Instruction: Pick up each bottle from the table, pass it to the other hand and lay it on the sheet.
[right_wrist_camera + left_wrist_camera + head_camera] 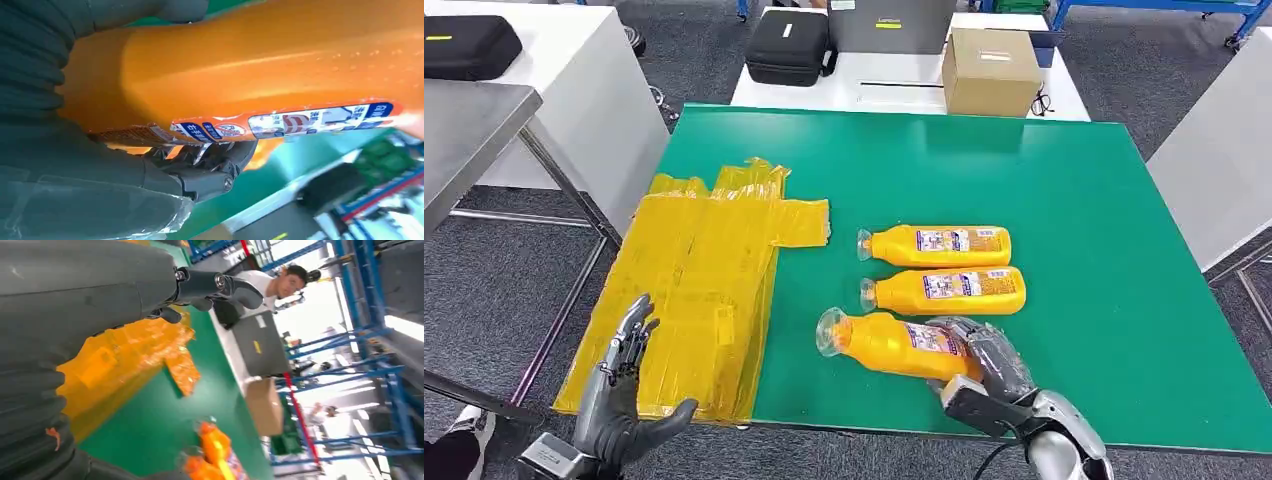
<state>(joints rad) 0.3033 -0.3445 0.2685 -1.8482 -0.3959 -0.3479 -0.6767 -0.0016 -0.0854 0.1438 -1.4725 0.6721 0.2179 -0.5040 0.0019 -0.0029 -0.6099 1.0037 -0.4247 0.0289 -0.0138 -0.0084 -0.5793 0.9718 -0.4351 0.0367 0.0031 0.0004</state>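
1. The right hand (pixel 984 362) grips the near bottle (pixel 894 343) around its base end; fingers (pixel 210 162) wrap under the label and the thumb presses the other side; the bottle lies at a slant at the table's front, cap toward the sheet, and whether it has left the surface I cannot tell.
2. The left hand (pixel 619 395) is empty, fingers spread, palm turned inward, hovering over the near edge of the sheet (pixel 699 290).
3. Two more bottles (pixel 939 245) (pixel 949 290) lie side by side further back, just apart, caps toward the sheet.
4. Handling, as a judgement: a full bottle looks moderately heavy; its smooth glossy plastic may slip; the body seems stiff; the free cap end suits the left hand at the pass.
5. Materials: the sheet is crinkled, translucent yellow film in folded layers; the table (pixel 1064 190) is matte green; the caps are clear; a cardboard box (pixel 990 70) sits beyond.
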